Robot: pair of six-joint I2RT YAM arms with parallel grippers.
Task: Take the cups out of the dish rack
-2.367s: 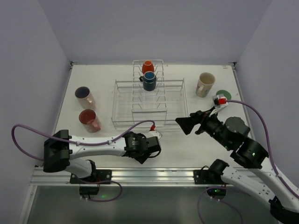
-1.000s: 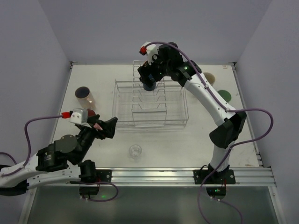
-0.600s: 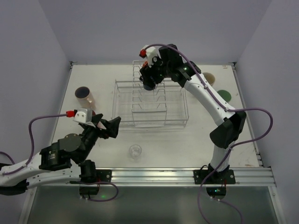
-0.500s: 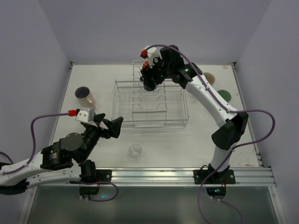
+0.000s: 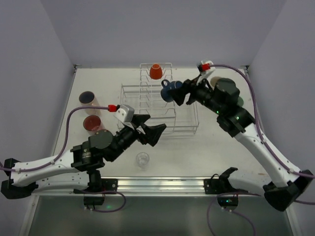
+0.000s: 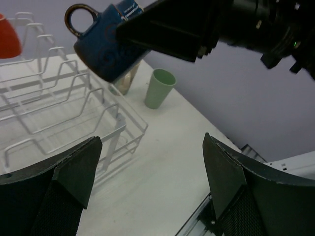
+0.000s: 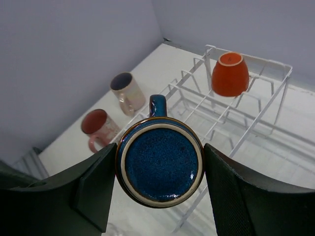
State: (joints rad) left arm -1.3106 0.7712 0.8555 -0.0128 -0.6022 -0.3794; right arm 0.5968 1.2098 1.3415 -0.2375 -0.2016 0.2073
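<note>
My right gripper (image 5: 177, 93) is shut on the dark-blue mug (image 5: 169, 91) and holds it in the air over the right part of the wire dish rack (image 5: 129, 129). In the right wrist view the mug (image 7: 160, 167) sits base-up between the fingers (image 7: 93, 189). An orange-red mug (image 5: 156, 72) rests upside down on the rack's far tines. My left gripper (image 5: 150, 130) is open and empty, in front of the rack. The left wrist view shows the blue mug (image 6: 106, 44), a mint-green tumbler (image 6: 158, 88) and part of a cream mug (image 6: 129, 81) behind it.
Two pink cups (image 5: 88, 98) (image 5: 92, 123) stand left of the rack. A small clear glass (image 5: 142, 159) stands near the front edge, just below my left gripper. White walls close in the table's back and sides.
My right gripper has lifted the dark-blue mug off the rack's tines and carried it right and nearer. My left gripper has swung right, to the rack's front.
</note>
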